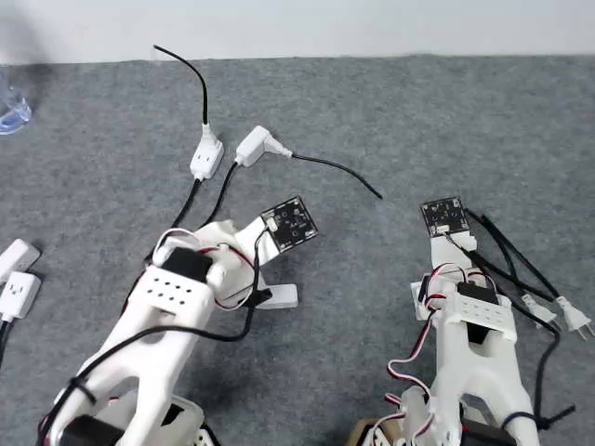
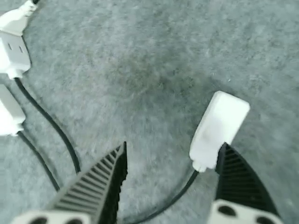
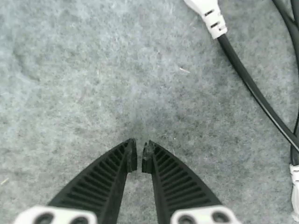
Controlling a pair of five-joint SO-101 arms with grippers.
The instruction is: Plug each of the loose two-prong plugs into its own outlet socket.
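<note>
While the left hand point(image 2: 173, 150) sits wide open low over the grey tabletop point(image 2: 154, 70), a white connector block point(image 2: 218, 127) on a black cord point(image 2: 180, 196) lies below one fingertip, not gripped. Right hand point(image 3: 139, 153) is pinched almost closed on nothing. A white plug point(image 3: 205, 13) lies well apart from it, on the tabletop.

Grey felt table point(image 1: 418, 111) — white plugs point(image 1: 576, 325), sockets point(image 1: 19, 293), black cords point(image 1: 335, 169)
</note>
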